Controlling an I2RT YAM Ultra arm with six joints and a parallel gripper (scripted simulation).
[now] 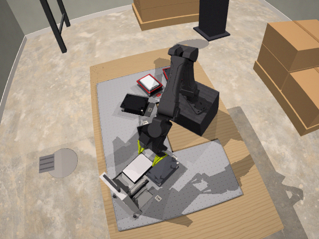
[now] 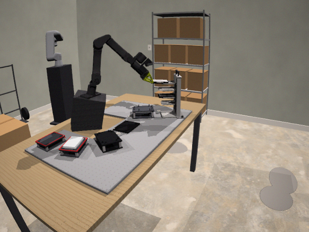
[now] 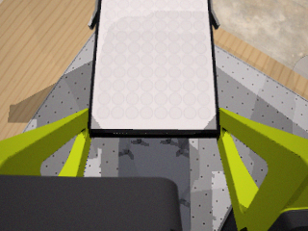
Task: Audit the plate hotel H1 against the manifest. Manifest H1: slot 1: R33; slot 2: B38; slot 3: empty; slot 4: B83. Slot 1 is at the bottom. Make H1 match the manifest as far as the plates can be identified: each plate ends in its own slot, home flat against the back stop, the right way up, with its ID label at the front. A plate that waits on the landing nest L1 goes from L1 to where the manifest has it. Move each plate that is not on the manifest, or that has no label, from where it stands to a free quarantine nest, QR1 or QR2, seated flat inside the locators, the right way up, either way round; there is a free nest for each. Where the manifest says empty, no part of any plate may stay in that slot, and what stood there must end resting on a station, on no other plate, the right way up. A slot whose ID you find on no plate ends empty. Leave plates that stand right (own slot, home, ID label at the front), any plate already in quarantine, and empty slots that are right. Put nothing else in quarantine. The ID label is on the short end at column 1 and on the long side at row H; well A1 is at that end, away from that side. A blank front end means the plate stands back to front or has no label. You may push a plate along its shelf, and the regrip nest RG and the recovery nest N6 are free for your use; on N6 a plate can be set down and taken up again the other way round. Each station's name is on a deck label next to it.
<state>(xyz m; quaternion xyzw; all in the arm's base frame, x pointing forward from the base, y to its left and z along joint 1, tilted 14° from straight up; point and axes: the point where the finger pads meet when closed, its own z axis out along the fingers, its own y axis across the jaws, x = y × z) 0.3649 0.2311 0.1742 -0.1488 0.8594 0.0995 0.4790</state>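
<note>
Yellow-fingered black gripper point(image 3: 154, 132) clamped on near end of white well plate point(image 3: 153, 67) with black rim, upper centre of wrist frame (far end over grey plate hotel point(image 2: 178, 94) top shelf).

Matte black jointed arm point(image 1: 171, 92), rounded joint housings, black block pedestal point(image 1: 206, 123), lime-green triangular open-frame end effector point(image 3: 154, 144) fingers
</note>
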